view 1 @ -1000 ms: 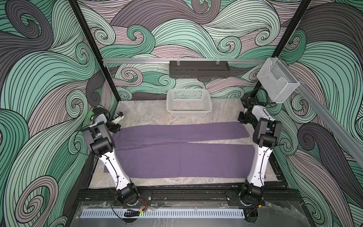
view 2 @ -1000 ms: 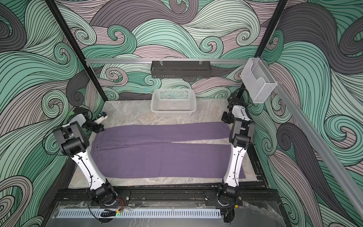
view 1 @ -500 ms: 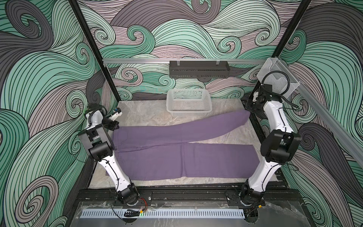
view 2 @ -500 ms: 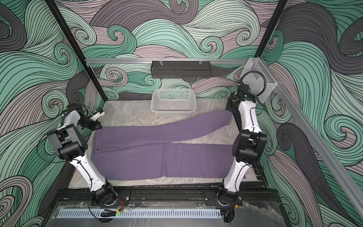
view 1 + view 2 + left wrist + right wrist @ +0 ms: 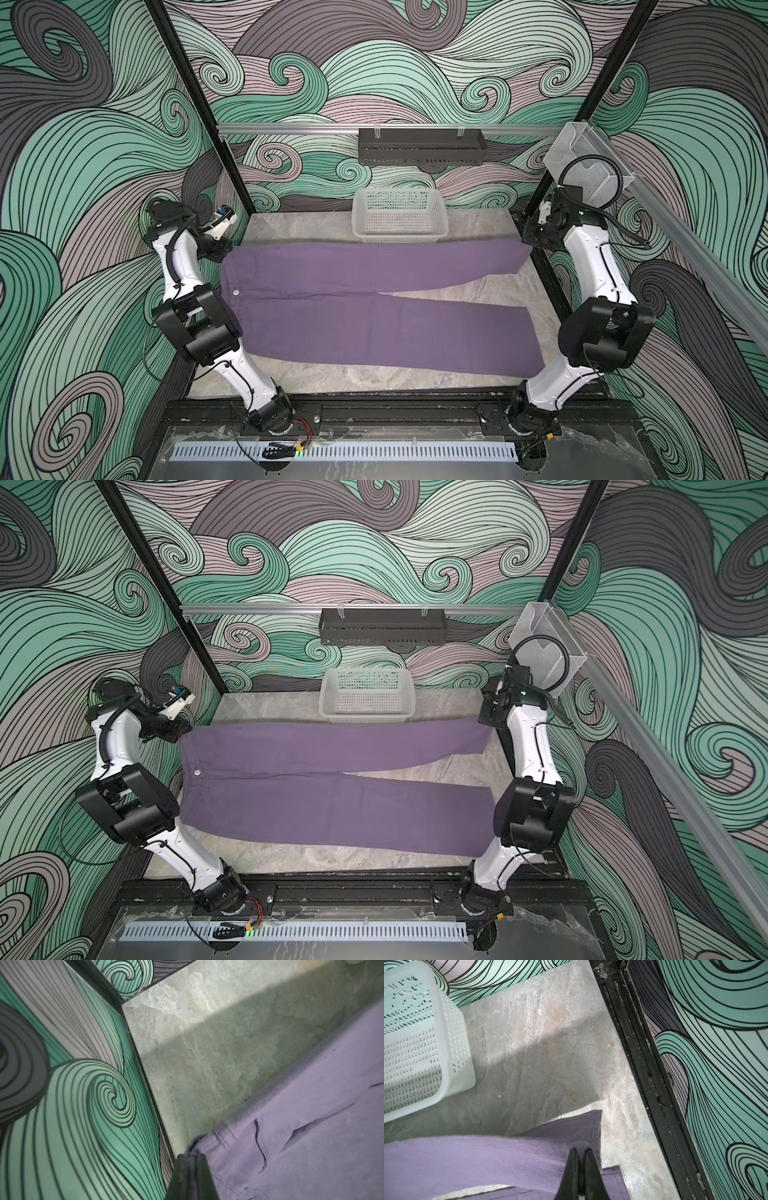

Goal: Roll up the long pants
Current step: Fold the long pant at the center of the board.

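The long pants (image 5: 365, 307) (image 5: 332, 787) are dusty purple and spread almost table-wide, waist at the left, legs running right. The far leg (image 5: 415, 264) hangs raised and stretched between my two grippers; the near leg (image 5: 415, 336) lies flat on the table. My left gripper (image 5: 222, 251) (image 5: 190, 1157) is shut on the far waist corner (image 5: 207, 1142). My right gripper (image 5: 525, 245) (image 5: 580, 1150) is shut on the far leg's hem (image 5: 591, 1126), held above the table.
A white mesh basket (image 5: 400, 216) (image 5: 415, 1043) stands at the back middle, just behind the raised leg. Black frame posts (image 5: 544, 266) and patterned walls close both sides. A black rail shelf (image 5: 419, 145) and a clear bin (image 5: 590, 166) hang above the back.
Both grippers have lifted and pulled apart, raising the far waist corner and far leg hem off the table. The far leg has swung toward the basket and now hangs taut.
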Robot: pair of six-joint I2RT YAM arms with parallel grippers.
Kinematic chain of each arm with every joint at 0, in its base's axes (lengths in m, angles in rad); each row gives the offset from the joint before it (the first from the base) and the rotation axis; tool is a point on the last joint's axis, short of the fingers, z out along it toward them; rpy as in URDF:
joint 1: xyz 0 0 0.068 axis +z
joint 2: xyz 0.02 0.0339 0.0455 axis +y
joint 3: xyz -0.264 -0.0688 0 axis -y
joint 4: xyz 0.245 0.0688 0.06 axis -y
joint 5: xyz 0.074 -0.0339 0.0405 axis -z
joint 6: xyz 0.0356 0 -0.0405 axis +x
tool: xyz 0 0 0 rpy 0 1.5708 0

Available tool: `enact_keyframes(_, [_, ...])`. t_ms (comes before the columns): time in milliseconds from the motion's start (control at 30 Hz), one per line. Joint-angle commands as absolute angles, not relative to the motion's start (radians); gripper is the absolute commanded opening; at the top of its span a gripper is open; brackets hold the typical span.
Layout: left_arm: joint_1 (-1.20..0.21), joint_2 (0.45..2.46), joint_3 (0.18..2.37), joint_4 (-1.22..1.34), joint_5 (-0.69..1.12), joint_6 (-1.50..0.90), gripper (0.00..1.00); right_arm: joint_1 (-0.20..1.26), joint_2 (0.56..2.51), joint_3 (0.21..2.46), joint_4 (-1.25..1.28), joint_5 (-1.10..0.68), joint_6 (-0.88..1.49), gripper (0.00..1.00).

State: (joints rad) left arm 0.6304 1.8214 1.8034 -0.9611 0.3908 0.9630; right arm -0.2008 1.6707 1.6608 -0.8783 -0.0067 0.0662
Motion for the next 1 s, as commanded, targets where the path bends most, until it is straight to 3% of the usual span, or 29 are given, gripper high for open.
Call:
enact_keyframes(0, [0.67,1.732,1.76,-0.97,0.432,1.013,0.0,-0.18,1.548,1.594,-0.867,0.047,0.048,0.0])
enact_keyframes(533, [0.833,1.525,1.374,-0.877,0.474,1.182,0.0,-0.086,0.953,1.049,-0.818,0.066,0.08,0.0])
enact_keyframes(800, [0.947,1.567,1.304,-0.796,0.429,1.245,0.0,-0.086,0.796,0.964,-0.826,0.137,0.092,0.0])
enact_keyframes(967, [1.011,1.606,1.299,-0.763,0.417,1.275,0.0,-0.085,0.718,0.958,-0.854,0.279,0.118,0.0])
